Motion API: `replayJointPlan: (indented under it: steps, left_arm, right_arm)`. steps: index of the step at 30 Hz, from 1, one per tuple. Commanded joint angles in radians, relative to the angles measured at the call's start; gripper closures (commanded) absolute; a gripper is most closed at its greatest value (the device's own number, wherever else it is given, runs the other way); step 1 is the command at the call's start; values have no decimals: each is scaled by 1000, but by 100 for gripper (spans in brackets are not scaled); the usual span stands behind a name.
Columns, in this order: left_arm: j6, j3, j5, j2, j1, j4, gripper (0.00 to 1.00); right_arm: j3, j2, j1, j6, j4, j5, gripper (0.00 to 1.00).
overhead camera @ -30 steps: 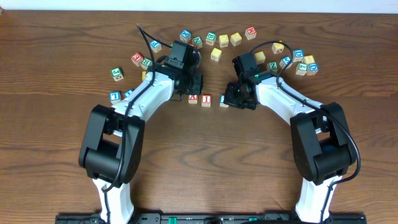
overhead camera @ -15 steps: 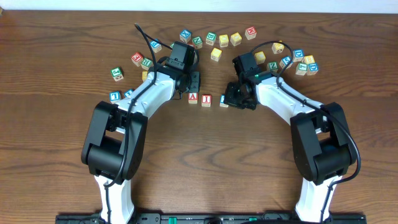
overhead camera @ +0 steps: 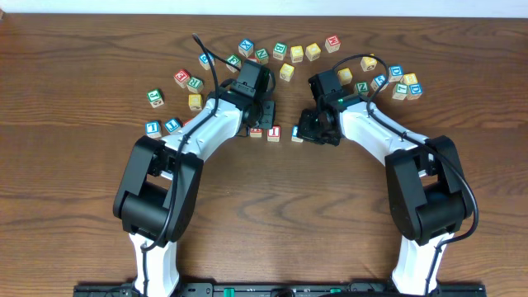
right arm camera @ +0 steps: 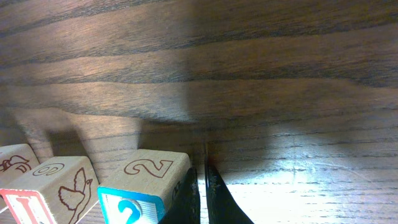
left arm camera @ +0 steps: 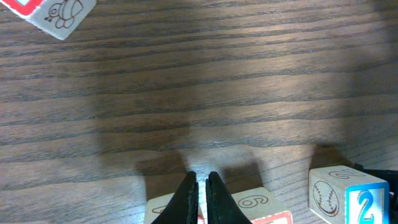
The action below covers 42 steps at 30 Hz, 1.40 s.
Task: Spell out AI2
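Three blocks stand in a row at mid-table: a red A block (overhead camera: 256, 131), a red I block (overhead camera: 273, 132) and a blue 2 block (overhead camera: 296, 134). My left gripper (overhead camera: 264, 125) is shut and empty, its tips down at the gap between the A block (left arm camera: 163, 210) and the I block (left arm camera: 261, 206); the 2 block (left arm camera: 357, 196) is to the right. My right gripper (overhead camera: 305, 133) is shut and empty, its tips (right arm camera: 202, 183) against the right side of the 2 block (right arm camera: 146, 183). The I block (right arm camera: 53, 186) and part of the A block (right arm camera: 13, 158) lie left of it.
Several loose letter blocks are scattered along the back: a yellow one (overhead camera: 286, 72), a green one (overhead camera: 154, 98), two blue ones (overhead camera: 152, 128) at the left, and a cluster (overhead camera: 404, 87) at the right. A red-edged block (left arm camera: 53, 12) shows in the left wrist view.
My left arm has barely moved, its shut gripper still at the A and I blocks. The right arm and the three blocks have not moved.
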Motion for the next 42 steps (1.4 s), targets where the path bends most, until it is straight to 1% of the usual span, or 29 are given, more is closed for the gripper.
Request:
replayJointPlan:
  steps: [1,6,18,28,33,37,40,42]
  left_arm:
    - [-13,16,-19,6,4,-5,93]
    - [-20,16,-101,6,4,-5,93]
    - [-47,16,-92,51,-5,-30,93]
    - [-46,16,-91,50,-5,-19,93]
    - [-45,35,-92,18,16,-5,93]
    - [-46,55,-92,-46,49,-37,93]
    - [-46,55,-92,-91,78,-91,93]
    - [-69,55,-92,-103,97,-141,93]
  right_arm:
    - [-8,13,7,-8,0,-2,99]
    - [-8,13,7,-9,0,-2,99]
    - [-8,13,9,-16,-1,-2,99]
    - [-8,13,10,-15,-1,-2,99]
    - [-8,13,10,-15,-1,1,99]
    - [-8,13,10,-16,0,5,99]
    - [-8,13,8,-24,7,9,99]
    - [-8,13,8,-35,13,8,99]
